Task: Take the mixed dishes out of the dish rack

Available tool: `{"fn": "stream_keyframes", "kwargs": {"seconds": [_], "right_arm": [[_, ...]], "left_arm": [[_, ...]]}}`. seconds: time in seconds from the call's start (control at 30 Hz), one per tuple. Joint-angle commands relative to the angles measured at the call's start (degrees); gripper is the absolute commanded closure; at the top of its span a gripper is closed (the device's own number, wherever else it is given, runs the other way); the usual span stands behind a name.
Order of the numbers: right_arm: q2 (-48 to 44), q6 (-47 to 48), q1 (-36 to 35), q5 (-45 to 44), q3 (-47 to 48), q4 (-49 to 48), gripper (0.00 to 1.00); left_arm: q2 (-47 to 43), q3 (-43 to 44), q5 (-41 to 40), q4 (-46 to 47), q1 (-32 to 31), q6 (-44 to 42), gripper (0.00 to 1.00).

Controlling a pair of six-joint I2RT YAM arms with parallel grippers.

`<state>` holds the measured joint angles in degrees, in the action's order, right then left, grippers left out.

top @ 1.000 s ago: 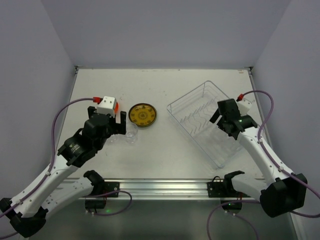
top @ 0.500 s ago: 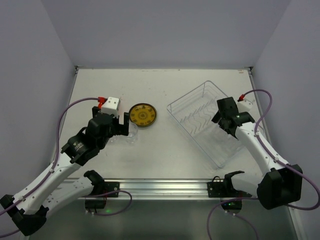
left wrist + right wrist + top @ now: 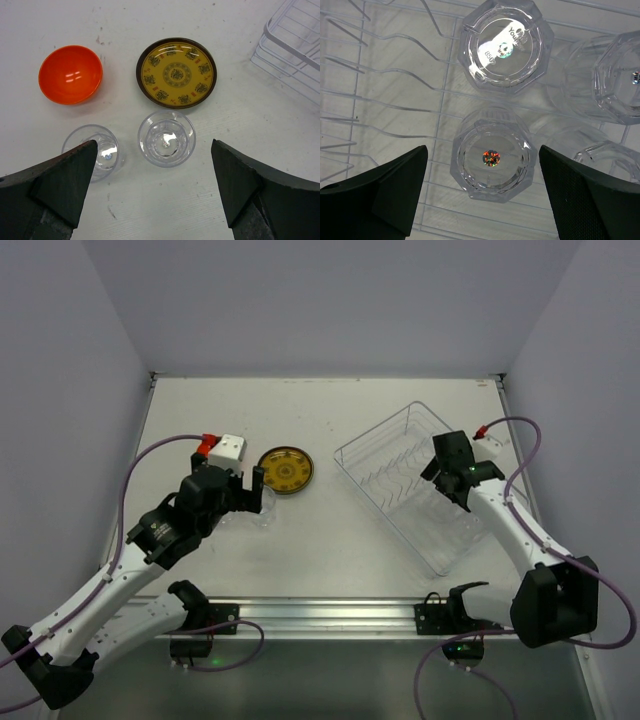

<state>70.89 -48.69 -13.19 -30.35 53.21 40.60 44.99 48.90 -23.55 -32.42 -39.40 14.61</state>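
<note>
Since a second ago my right gripper (image 3: 482, 172) has pushed deeper over the large white wire dish rack (image 3: 380, 465); it and my left gripper (image 3: 152, 150) gape empty. Closing now, I judge, could knock the crowded clear faceted cups (image 3: 491, 158) inside the rack. Outside sit an olive-yellow patterned round plate (image 3: 176, 72), small orange bowl (image 3: 70, 74) and two upright clear cups (image 3: 166, 138), all empty

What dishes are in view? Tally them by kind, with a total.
Orange bowl: 1
Yellow patterned plate: 1
Clear plastic cups: 6 (2 on the table; 4 in the dish rack:)
Total: 8
</note>
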Motion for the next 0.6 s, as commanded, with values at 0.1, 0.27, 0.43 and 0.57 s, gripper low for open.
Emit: {"fn": "stream_keyframes", "kwargs": {"seconds": [0.1, 0.27, 0.43, 0.57], "right_arm": [[0.38, -3.7, 0.27, -2.09, -2.06, -2.54, 0.09], [1.27, -4.22, 0.27, -1.38, -3.02, -3.24, 0.11], [0.74, -4.58, 0.18, -0.77, -3.73, -4.21, 0.16], [0.56, -4.66, 0.27, -0.77, -4.08, -4.83, 0.2]], "left_arm": [[-0.08, -0.48, 2.37, 2.98, 0.2, 0.68, 0.0], [0.18, -0.39, 2.19, 2.72, 0.2, 0.68, 0.0], [0.45, -0.48, 2.63, 2.89, 0.2, 0.68, 0.0], [0.88, -0.39, 2.55, 2.81, 0.2, 0.68, 0.0]]}}
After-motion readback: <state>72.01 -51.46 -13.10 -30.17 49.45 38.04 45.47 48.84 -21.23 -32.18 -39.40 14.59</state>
